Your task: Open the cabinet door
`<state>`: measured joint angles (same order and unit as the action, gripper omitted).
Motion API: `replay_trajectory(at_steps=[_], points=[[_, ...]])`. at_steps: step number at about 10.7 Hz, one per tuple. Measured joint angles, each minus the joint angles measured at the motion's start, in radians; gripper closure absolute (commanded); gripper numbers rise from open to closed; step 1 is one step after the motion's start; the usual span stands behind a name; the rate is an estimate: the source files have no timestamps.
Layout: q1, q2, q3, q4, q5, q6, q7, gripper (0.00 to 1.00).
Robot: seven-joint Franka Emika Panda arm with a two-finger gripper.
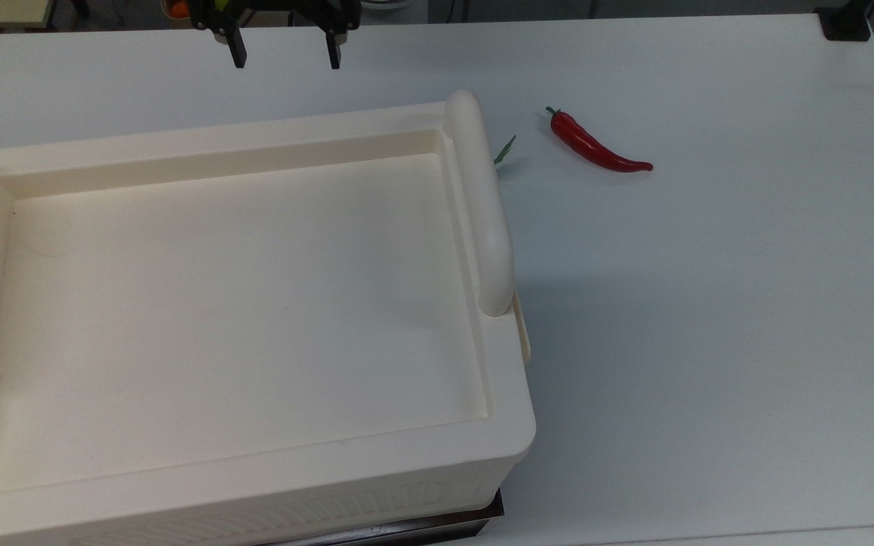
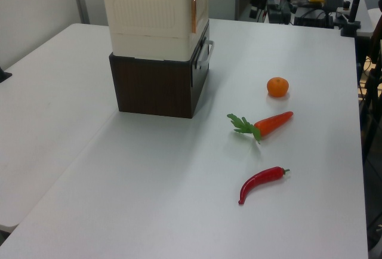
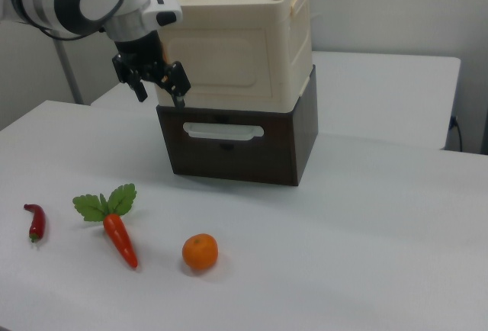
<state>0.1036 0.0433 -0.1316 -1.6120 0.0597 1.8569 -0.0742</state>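
The cabinet [image 3: 236,37] is a big cream box stacked on a dark brown box; its recessed top [image 1: 240,303] takes up most of the top view. The cabinet door [image 3: 219,58] is the flat panel on the face toward the right view, lying flush. The left view sees that door [image 2: 202,2] obliquely, with brown marks along its edge. My gripper [image 3: 160,93] hangs open and holds nothing, in front of the cabinet's lower left corner in the right view. In the top view the gripper [image 1: 285,57] sits beyond the cabinet's upper edge.
The brown box has a pale drawer handle [image 3: 225,130]. A carrot [image 3: 118,236], an orange [image 3: 200,252] and a red chili [image 1: 596,144] lie on the white table [image 1: 710,341] in front of the door side. A thick bar handle [image 1: 482,205] runs along the cabinet's right end in the top view.
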Motion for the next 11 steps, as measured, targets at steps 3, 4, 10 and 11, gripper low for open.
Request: replay_trajectory(at_steps=[3,4,10,11], points=[[0.034,0.025,0.006,0.000,0.064,0.145,-0.063,0.03],[0.048,0.040,0.006,0.000,0.072,0.199,-0.072,0.06],[0.145,0.129,0.009,0.016,0.072,0.479,-0.074,0.41],[0.151,0.131,0.010,0.020,0.066,0.496,-0.074,0.48]])
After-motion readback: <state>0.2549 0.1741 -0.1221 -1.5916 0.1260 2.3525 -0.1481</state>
